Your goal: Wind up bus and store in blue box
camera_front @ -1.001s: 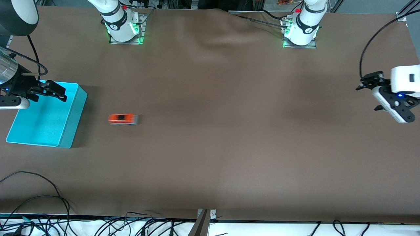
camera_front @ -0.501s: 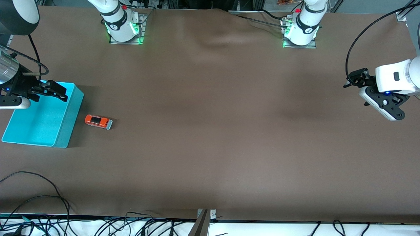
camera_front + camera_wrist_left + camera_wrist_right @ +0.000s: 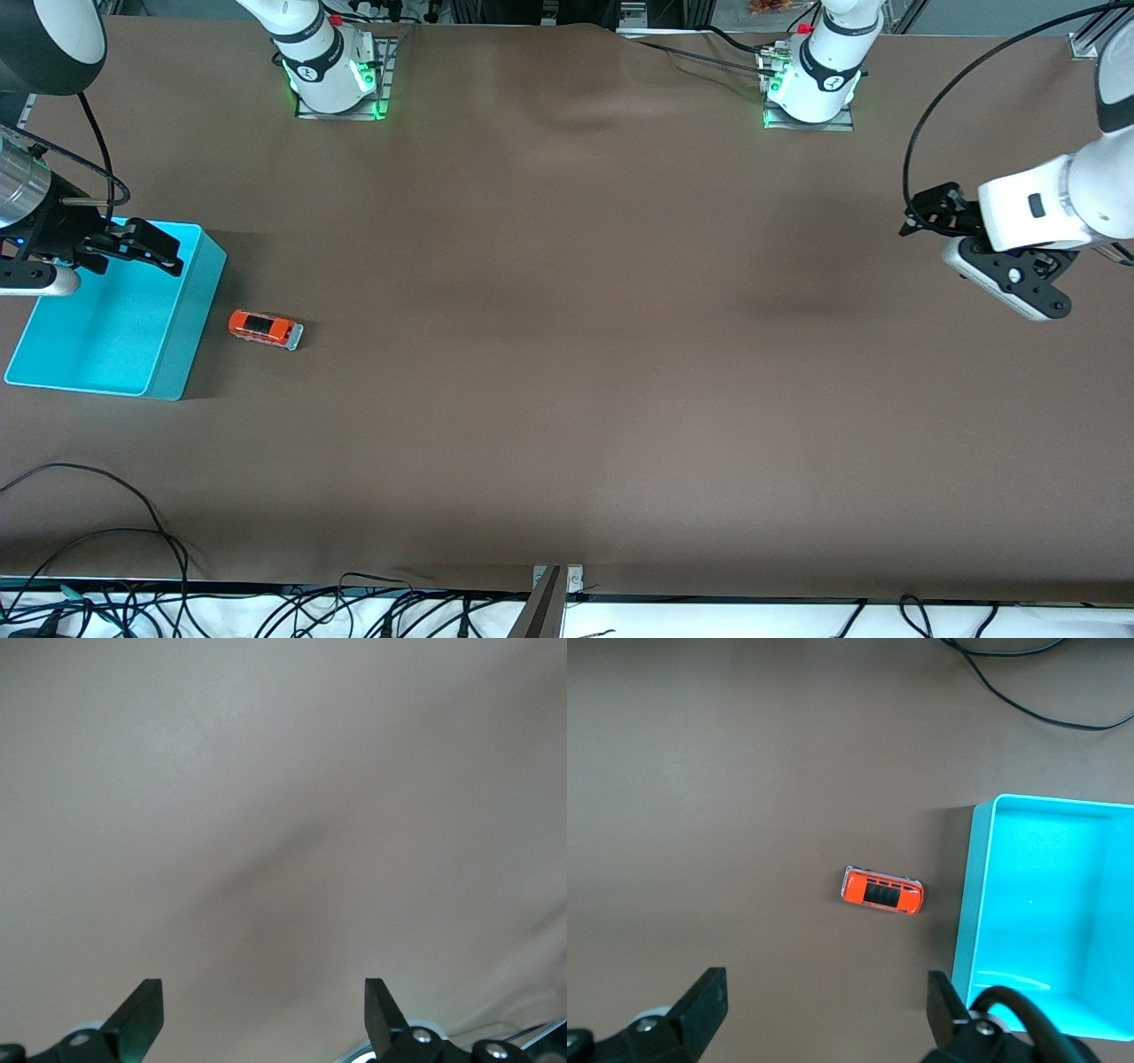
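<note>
Here, orange-red bus (image 3: 265, 329) with dark roof beside blue box (image 3: 189, 328), right tool (image 3: 146, 246) wide over box, left tool (image 3: 261, 1014) wide, moving.

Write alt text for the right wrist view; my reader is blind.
A tiny orange-red toy minibus sits on the brown table beside an empty rectangular cyan plastic bin, not touching it. The right claw hangs open above.

Bus (image 3: 265, 329): glossy orange-red shell w/ dark shiny roof panel, looks like plastic. Blue box (image 3: 190, 326): smooth cyan plastic, slight sheen inside. Table cover (image 3: 567, 354): matt brown sheet, cloth-like, rumpled nr the bases. Arm shells: glossy white; gripper fingers (image 3: 704, 999) matt black.
</note>
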{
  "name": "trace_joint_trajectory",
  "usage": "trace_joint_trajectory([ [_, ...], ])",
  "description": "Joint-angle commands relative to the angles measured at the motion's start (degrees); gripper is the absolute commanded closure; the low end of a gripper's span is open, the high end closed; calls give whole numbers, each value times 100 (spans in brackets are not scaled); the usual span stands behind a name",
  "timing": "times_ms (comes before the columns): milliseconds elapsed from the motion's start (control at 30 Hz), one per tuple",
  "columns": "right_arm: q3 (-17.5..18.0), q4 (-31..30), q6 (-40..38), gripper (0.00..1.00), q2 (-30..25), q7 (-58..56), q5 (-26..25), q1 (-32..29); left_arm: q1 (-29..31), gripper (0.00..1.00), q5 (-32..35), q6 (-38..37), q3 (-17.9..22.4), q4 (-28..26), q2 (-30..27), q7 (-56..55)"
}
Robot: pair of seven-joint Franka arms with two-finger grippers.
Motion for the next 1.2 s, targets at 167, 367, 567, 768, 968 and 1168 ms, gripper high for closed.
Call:
trace_joint_trajectory([
  [167, -32, 65, -50, 0, 116, 100, 87, 37, -317, 0, 68, -146, 179, 64, -203, -380],
  [367, -32, 38, 46, 0, 275, 108, 157, 46, -1715, 0, 33, -103, 1884, -24, -459, -336],
  [567, -32, -103, 144, 0, 301, 56, 210, 20, -2348, 0, 24, 108, 2615, -234, -730, -389],
  [768, -23, -514, 590, 0, 345, 99, 219, 37, -2683, 0, -335, 1521, 3195, -1498, -1556, -415],
  [968, 82, -1200, 1276, 0, 336, 108, 210, 46, -3324, 0, -872, 1840, 4196, -2098, -1917, -415],
  [1168, 91, -1649, 1865, 0, 380, 82, 210, 46, -3500, 0, -846, 1866, 4294, -2502, -2286, -949],
])
